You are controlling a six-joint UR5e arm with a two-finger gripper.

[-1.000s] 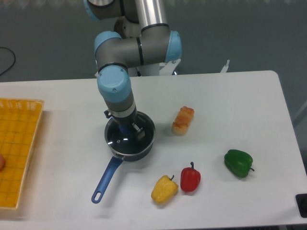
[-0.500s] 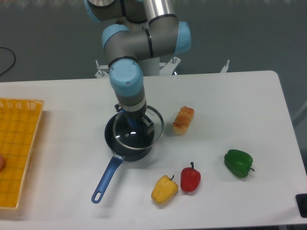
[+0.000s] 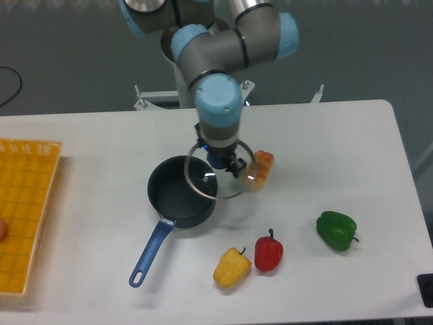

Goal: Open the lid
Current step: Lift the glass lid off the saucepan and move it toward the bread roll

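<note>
The lid (image 3: 233, 181), a clear glass disc with a thin metal rim, hangs in the air just right of the dark blue saucepan (image 3: 177, 192). Its blue knob sits between the fingers of my gripper (image 3: 222, 162), which is shut on it from above. The lid overlaps the pan's right rim and partly covers the bread-like piece behind it. The pan stands uncovered on the white table, its inside dark and bare. Its long blue handle (image 3: 150, 252) points toward the front left.
A bread-like piece (image 3: 262, 166) lies right of the lid. A yellow pepper (image 3: 231, 267), a red pepper (image 3: 268, 252) and a green pepper (image 3: 336, 230) lie along the front right. A yellow basket (image 3: 24, 210) sits at the left edge.
The gripper has lifted the lid off the saucepan and carried it right, from resting on the pan to hovering beside it. The pan has stayed in place.
</note>
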